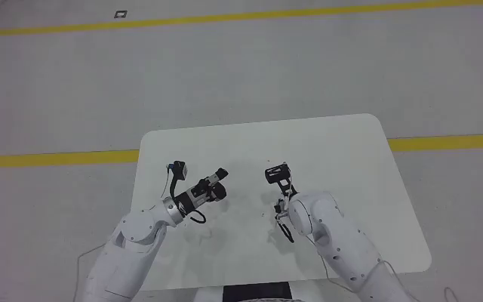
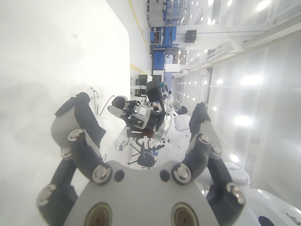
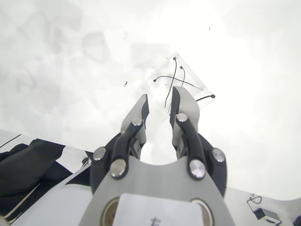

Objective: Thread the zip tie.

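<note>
White bench (image 1: 339, 151) carries a clear tray (image 3: 191, 70) near its middle; the right hand (image 3: 160, 92), partly spread and empty, hangs just short of it, the left hand (image 2: 140, 102) spread wide, well apart. Crossed zip ties (image 3: 174, 77) lie in the tray, one strand pointing into the right hand's gap. The right wrist view resolves that crossing, which the arm covers from the top.

Part of the clear tray (image 3: 195, 73) hidden
The right pincer (image 3: 160, 92) covers its near corner; two zip ties (image 3: 174, 77) run out of sight behind one finger.
</note>
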`<action>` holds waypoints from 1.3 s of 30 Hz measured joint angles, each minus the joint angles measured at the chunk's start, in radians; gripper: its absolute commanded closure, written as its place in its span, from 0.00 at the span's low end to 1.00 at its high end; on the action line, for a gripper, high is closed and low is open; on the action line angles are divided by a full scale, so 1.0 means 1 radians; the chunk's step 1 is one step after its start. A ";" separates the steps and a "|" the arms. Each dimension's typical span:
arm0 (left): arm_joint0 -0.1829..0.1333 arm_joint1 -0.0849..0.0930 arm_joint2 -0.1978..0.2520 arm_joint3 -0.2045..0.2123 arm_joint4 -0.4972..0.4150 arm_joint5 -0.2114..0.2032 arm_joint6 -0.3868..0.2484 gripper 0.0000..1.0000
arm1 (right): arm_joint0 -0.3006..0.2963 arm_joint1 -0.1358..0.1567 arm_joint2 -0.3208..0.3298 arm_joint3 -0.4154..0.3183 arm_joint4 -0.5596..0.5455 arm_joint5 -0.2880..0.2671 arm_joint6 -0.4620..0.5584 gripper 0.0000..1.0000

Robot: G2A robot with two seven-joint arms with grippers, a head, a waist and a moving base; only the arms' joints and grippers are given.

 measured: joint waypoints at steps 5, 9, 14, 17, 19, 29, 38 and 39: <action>0.000 0.000 0.000 0.000 0.000 0.000 0.000 0.00 | 0.016 -0.006 0.001 0.063 0.016 0.009 -0.034 0.87; 0.000 0.000 0.000 0.000 0.000 0.000 0.000 0.00 | 0.025 -0.011 -0.015 0.091 -0.004 0.019 -0.044 0.84; 0.000 0.000 0.000 0.000 0.000 0.000 0.000 0.00 | 0.034 -0.020 -0.025 0.124 -0.019 0.028 -0.056 0.85; 0.000 0.000 0.000 0.000 0.000 0.000 0.000 0.00 | 0.038 -0.025 -0.028 0.143 -0.027 0.027 -0.056 0.86; 0.000 0.000 0.000 0.000 0.000 0.000 0.000 0.00 | 0.041 -0.029 -0.031 0.153 -0.031 0.027 -0.052 0.86; 0.000 0.000 0.000 0.000 0.000 0.000 0.000 0.00 | 0.047 -0.043 -0.028 0.191 -0.044 0.027 -0.046 0.87; 0.000 0.000 0.000 0.000 0.000 0.000 0.000 0.00 | 0.055 -0.054 -0.030 0.219 -0.041 0.027 -0.048 0.86; 0.000 0.000 0.000 0.000 0.000 0.000 0.000 0.00 | 0.056 -0.055 -0.030 0.222 -0.041 0.027 -0.048 0.87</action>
